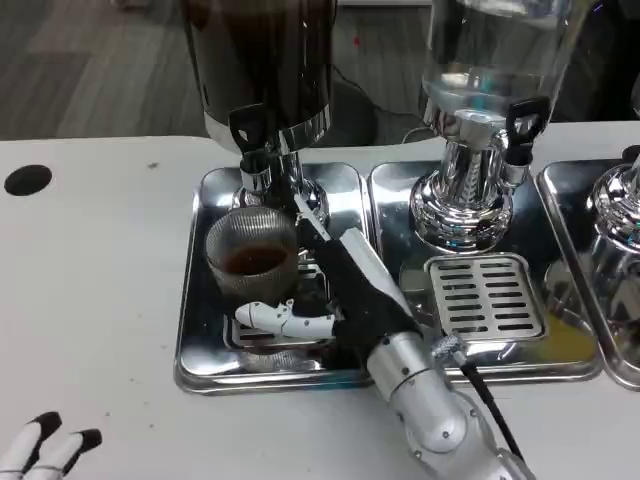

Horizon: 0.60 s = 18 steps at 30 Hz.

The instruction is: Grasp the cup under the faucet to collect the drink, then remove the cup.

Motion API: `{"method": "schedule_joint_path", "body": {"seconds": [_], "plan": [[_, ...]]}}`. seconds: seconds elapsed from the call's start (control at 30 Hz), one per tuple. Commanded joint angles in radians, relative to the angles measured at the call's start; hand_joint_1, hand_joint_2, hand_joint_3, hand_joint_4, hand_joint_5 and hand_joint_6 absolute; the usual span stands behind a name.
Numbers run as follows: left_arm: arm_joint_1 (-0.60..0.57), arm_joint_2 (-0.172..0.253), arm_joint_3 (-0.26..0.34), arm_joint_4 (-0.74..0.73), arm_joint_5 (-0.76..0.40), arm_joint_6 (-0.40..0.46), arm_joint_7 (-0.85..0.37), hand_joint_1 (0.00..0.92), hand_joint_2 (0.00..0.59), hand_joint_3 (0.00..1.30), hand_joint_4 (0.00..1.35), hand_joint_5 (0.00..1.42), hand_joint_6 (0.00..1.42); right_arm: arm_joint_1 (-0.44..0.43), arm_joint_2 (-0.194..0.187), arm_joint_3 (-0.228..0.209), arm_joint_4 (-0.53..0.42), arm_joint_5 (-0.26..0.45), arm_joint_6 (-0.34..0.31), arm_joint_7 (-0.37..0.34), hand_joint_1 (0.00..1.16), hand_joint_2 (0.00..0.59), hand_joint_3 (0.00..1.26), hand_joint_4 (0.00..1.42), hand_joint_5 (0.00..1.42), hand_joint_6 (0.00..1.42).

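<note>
Where the picture's lower left corner cuts it off, the left hand (45, 445) shows as a few white fingers with black tips, lying close together over the white table (90, 300) with nothing in them; how far the rest of that hand is closed I cannot tell. The right forearm (435, 410), silver with a black cable along it, rises from the bottom edge and slants up to the left. At its end the right hand (335, 295) reaches over the left metal tray (200, 350). One white finger stretches leftward just below the cup, and the black-and-white fingers on the other side run up along the cup's right flank, so the hand cups the glass from below and from the right; whether the fingers press firmly on it I cannot tell.

The cup (252, 255) is a ribbed clear glass with a shallow layer of brown drink, standing upright on the left tray directly beneath the faucet (255, 165) of the dark dispenser (265, 60). To the right, a second tray (560, 360) holds a slotted drip grate (487, 297), and behind it stands a clear dispenser (490, 60) on a chrome base with its own black-handled tap. A third chrome base shows at the far right edge. A black round spot (27, 179) marks the table at the left.
</note>
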Motion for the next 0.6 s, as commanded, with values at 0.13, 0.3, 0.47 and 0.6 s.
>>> {"method": "schedule_joint_path", "body": {"seconds": [0.13, 0.3, 0.47, 0.6], "plan": [[0.001, 0.004, 0.022, 0.037, -0.017, -0.015, -0.012, 0.0, 0.085, 0.23, 0.09, 0.19, 0.52, -0.034, 0.028, 0.015, 0.044, -0.007, -0.001, -0.018, 0.78, 0.122, 0.0, 0.02, 0.08, 0.0], [-0.006, 0.007, 0.03, 0.048, -0.025, -0.017, -0.015, 0.0, 0.087, 0.23, 0.09, 0.19, 0.52, -0.045, 0.037, 0.018, 0.062, -0.009, 0.002, -0.032, 0.77, 0.119, 0.0, 0.05, 0.11, 0.0], [-0.014, 0.005, 0.035, 0.05, -0.029, -0.017, -0.023, 0.0, 0.089, 0.23, 0.09, 0.19, 0.52, -0.053, 0.041, 0.018, 0.07, -0.011, 0.004, -0.047, 0.76, 0.121, 0.05, 0.08, 0.12, 0.0], [-0.018, 0.004, 0.038, 0.049, -0.032, -0.017, -0.032, 0.0, 0.09, 0.24, 0.1, 0.2, 0.52, -0.052, 0.04, 0.016, 0.079, -0.009, 0.003, -0.057, 0.76, 0.126, 0.09, 0.09, 0.14, 0.01]]}}
